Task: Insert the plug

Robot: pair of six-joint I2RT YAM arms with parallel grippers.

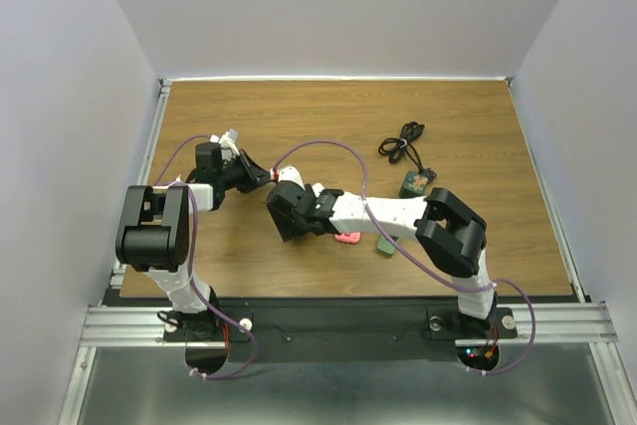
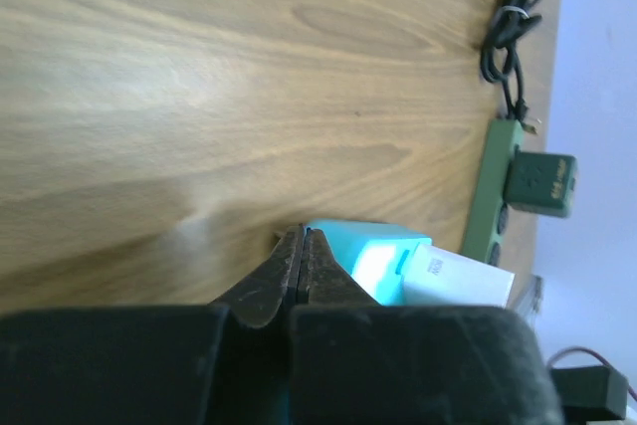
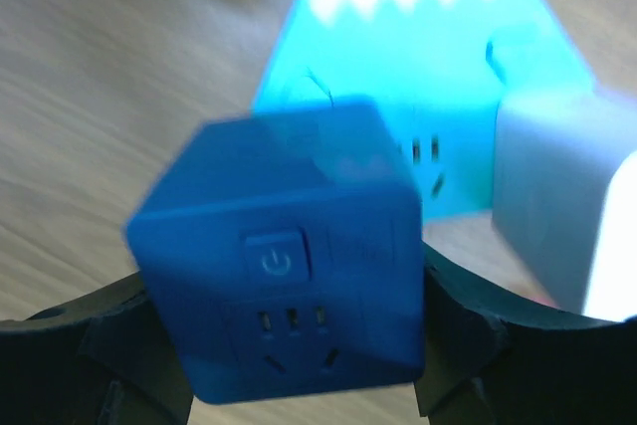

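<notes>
A blue cube (image 3: pixel 284 256) bearing sockets is grasped by the right tool (image 3: pixel 286 340) above the bench (image 1: pixel 299 116). The left tool (image 2: pixel 304 266) is clenched on nothing. Just beside it, a white plug (image 2: pixel 453 281) is seen touching a cyan block (image 2: pixel 363 251).

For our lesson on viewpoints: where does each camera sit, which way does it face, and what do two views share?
Top: above and behind, looking down at the table; left arm and right arm show.
Left wrist: low over the table, facing the black cable; the shut left claw shows.
Right wrist: close on the blue cube gripped by the right claw.
Shared: both wrist views show the turquoise block.
</notes>
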